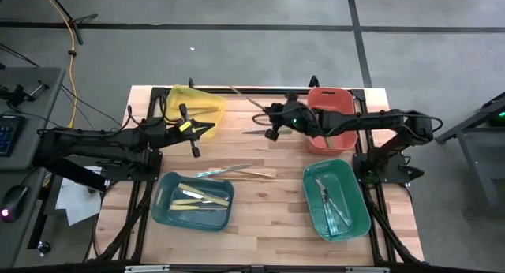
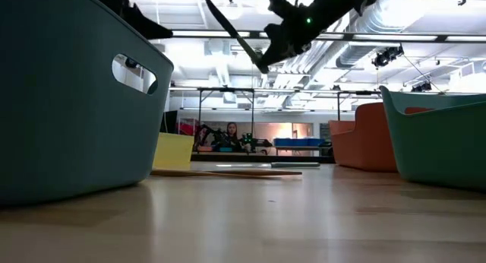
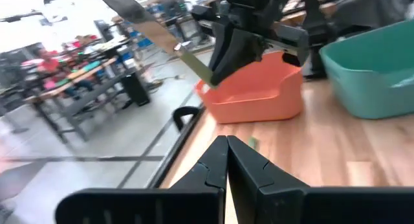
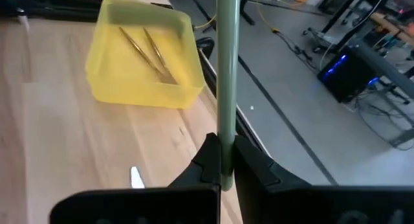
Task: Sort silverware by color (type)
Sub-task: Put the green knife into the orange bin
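My right gripper [image 1: 272, 125] hovers over the far middle of the table, next to the orange bin [image 1: 331, 107], and is shut on a thin pale olive utensil [image 1: 247, 99]. My left gripper [image 1: 196, 149] is shut on nothing just off the yellow bin [image 1: 193, 106], which holds gold utensils [image 4: 147, 50]. A silver utensil [image 1: 256, 132] lies flat near my right gripper. A few more [image 1: 237, 172] lie mid-table. Cream pieces [image 1: 199, 196] lie in the blue-teal bin, silver ones [image 1: 331, 200] in the green bin. My right gripper pinches the olive utensil between its two fingers near one end of its handle [image 4: 226, 130]. The utensil runs lengthwise out past the fingertips [image 4: 210, 156]. It is lifted clear of the table and slants up toward the far left [image 2: 231, 31].
Four bins stand near the table's corners: yellow far left, orange far right, blue-teal [image 1: 166, 214] near left, green [image 1: 359, 218] near right. Bare wood lies between them. Beyond the far edge are the table's black frame [image 3: 184, 115] and the room, with people at benches.
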You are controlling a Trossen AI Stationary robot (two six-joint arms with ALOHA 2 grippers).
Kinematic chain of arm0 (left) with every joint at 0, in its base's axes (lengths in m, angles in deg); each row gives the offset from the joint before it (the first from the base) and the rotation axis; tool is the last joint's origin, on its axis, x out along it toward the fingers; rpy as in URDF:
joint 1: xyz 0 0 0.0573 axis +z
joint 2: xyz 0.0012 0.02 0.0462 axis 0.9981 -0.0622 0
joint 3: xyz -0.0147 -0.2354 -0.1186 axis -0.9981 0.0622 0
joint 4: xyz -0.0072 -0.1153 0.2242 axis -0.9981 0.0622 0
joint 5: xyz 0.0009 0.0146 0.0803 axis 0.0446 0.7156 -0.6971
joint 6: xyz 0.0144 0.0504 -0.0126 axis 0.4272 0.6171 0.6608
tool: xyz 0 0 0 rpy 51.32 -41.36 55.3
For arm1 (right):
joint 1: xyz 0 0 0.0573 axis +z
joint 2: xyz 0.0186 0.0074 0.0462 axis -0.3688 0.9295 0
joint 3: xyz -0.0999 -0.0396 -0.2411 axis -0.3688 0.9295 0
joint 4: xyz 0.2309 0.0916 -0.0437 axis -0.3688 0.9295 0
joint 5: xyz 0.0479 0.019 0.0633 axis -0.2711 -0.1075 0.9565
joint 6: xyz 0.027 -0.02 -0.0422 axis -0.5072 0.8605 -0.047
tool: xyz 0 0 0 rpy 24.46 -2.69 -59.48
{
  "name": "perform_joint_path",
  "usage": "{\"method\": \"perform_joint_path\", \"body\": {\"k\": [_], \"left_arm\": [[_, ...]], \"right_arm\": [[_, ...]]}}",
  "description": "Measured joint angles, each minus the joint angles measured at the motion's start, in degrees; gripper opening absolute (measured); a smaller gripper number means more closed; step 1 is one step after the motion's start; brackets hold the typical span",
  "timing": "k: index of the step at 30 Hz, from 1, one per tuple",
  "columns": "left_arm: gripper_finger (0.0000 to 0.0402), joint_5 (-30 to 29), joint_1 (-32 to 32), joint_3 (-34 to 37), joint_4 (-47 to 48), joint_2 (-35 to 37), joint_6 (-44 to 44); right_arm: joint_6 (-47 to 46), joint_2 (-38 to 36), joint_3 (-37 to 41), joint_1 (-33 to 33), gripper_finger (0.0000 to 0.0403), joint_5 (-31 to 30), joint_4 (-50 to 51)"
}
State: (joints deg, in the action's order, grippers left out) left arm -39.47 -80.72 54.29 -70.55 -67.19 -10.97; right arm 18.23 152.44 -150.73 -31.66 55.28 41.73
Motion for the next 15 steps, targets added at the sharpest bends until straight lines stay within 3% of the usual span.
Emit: {"method": "perform_joint_path", "body": {"k": [8, 11, 15], "left_arm": [[0.0000, -1.7, 0.0, 0.0, 2.2, 0.0, -1.9], [0.0000, -1.7, 0.0, 0.0, 3.5, 0.0, -2.6], [0.0000, -1.6, -0.2, 0.0, 4.0, 0.0, -5.1]], "right_arm": [[0.1, -2.1, 0.0, -3.6, 0.0005, 2.4, 0.6], [-0.7, -6.1, 0.0, -3.6, 0.0005, -0.6, 4.1], [-7.2, -12.9, 0.0, -3.6, 0.0005, -8.4, 15.9]]}}
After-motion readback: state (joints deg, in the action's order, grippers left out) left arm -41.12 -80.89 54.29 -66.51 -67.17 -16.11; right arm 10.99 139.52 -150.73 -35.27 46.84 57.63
